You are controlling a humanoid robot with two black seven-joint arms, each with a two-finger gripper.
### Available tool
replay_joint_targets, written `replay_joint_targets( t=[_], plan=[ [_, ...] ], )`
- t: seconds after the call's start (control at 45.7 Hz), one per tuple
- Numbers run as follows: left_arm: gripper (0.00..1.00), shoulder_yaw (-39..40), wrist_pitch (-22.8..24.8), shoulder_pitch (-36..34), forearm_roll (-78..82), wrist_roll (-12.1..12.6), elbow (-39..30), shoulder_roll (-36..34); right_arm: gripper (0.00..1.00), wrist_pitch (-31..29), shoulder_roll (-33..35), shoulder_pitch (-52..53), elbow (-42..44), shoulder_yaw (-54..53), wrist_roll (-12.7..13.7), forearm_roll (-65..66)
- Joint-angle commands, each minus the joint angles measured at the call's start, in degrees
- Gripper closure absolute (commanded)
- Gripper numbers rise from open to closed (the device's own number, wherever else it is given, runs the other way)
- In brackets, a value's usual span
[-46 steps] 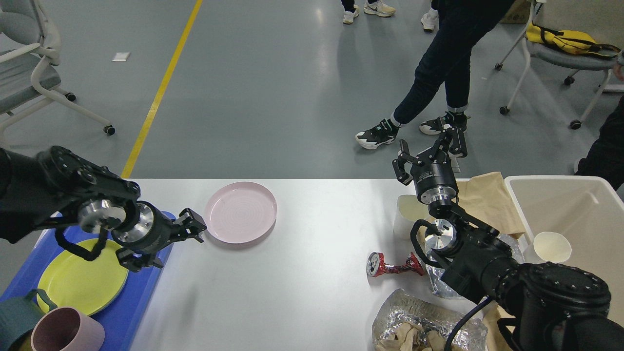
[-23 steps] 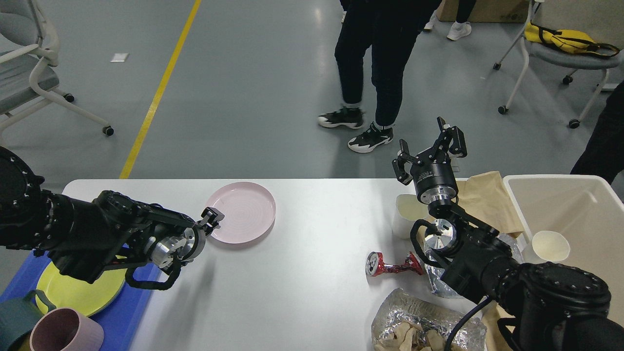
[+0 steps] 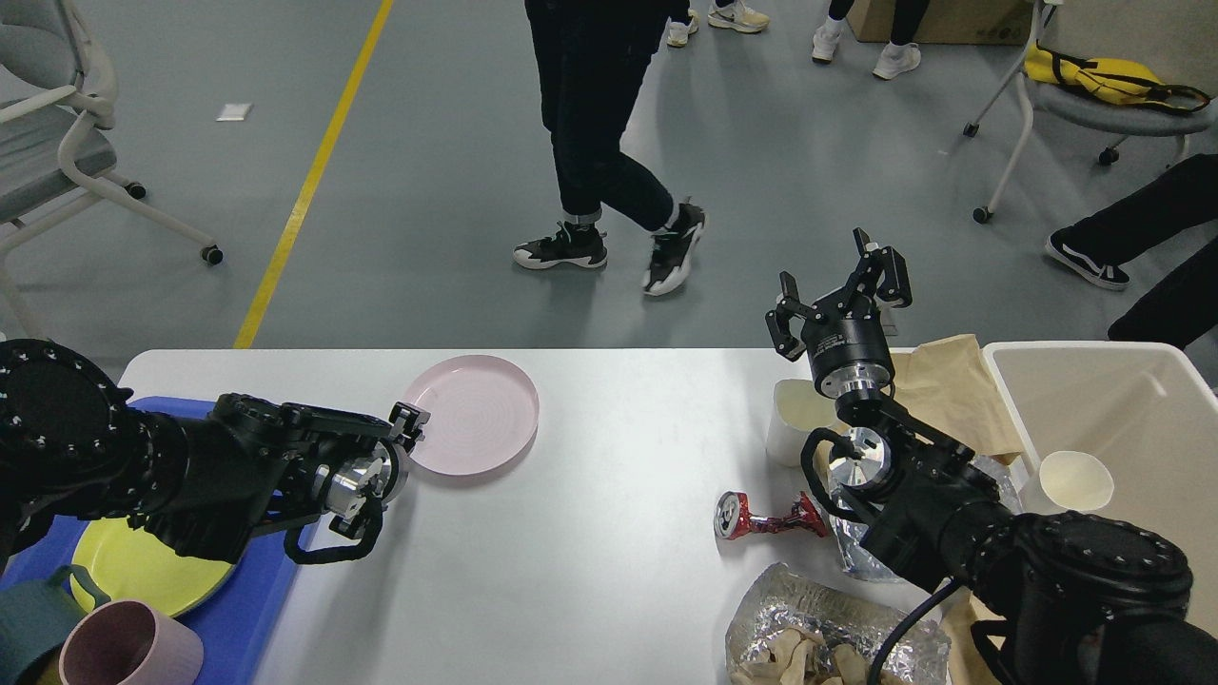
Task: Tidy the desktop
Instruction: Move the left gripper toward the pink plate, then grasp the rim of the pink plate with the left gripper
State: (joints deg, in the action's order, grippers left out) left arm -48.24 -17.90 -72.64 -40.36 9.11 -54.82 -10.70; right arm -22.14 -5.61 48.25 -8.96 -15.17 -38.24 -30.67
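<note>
Where the pink plate serves as my landmark, entries follow.

Pink plate (image 3: pixel 472 414): round, shallow, lying flat on the white worktop (image 3: pixel 590 552), toward the far edge and left of the middle.

Left end effector (image 3: pixel 407 425): at the plate's near-left rim, touching or just short of it; I cannot tell which. It is seen dark and end-on, so I cannot tell whether the fingers are spread or closed.

Blue tray (image 3: pixel 243 595): left of the plate, at the worktop's left end, partly under my left arm.

Yellow-green plate (image 3: pixel 133 571): lying in the blue tray, nearer me than the pink plate.

Mugs: one pink mug (image 3: pixel 128 652) and one dark green mug (image 3: pixel 29 623), at the tray's near end.

Right end effector (image 3: pixel 837 290): well to the right of the plate, raised above the worktop's far edge, fingers spread apart, nothing between them.

Paper cup (image 3: pixel 795 419): cream, right of the plate, just below my right wrist.

Crushed red can (image 3: pixel 761 518): lying on its side, right of the plate and nearer me.

Foil (image 3: pixel 828 623): crumpled sheet with brown paper scraps, at the near right edge.

Brown paper (image 3: pixel 956 390): far right of the plate, beside the bin.

Beige bin (image 3: pixel 1132 400): at the worktop's right end, a second cream cup (image 3: pixel 1075 480) inside it.
</note>
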Motion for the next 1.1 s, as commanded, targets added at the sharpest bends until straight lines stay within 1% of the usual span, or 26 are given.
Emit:
replay_joint_targets(
  t=[0.0,0.044,0.11,0.394,0.438,0.46,0.548,0.788,1.073],
  plan=[
    [0.07,1.5,0.0,1.7,0.0,2.8,3.8,0.5,0.00,0.0,0.0,0.0,0.0,0.0,0.0,0.0],
    [0.07,2.0,0.0,2.1,0.0,3.6,5.1,0.9,0.00,0.0,0.0,0.0,0.0,0.0,0.0,0.0],
    [0.07,2.7,0.0,2.8,0.0,4.0,6.3,1.6,0.00,0.0,0.0,0.0,0.0,0.0,0.0,0.0],
    [0.09,3.8,0.0,3.9,0.1,4.2,10.3,2.6,0.00,0.0,0.0,0.0,0.0,0.0,0.0,0.0],
    [0.09,4.6,0.0,4.1,0.2,4.8,11.0,2.8,0.00,0.0,0.0,0.0,0.0,0.0,-0.1,0.0],
    [0.10,5.4,0.1,4.3,0.2,5.8,11.5,3.4,0.00,0.0,0.0,0.0,0.0,0.0,0.0,0.0],
    [0.10,6.6,0.1,4.8,0.5,7.6,12.1,3.8,0.00,0.0,0.0,0.0,0.0,0.0,0.0,0.0],
    [0.14,6.9,0.3,5.3,0.9,7.8,13.4,4.6,0.00,-0.1,0.0,0.0,0.0,0.0,0.0,0.0],
    [0.25,6.8,0.3,5.8,1.1,7.8,15.2,5.3,0.00,0.0,0.0,0.0,0.0,0.0,0.0,0.0]
  ],
)
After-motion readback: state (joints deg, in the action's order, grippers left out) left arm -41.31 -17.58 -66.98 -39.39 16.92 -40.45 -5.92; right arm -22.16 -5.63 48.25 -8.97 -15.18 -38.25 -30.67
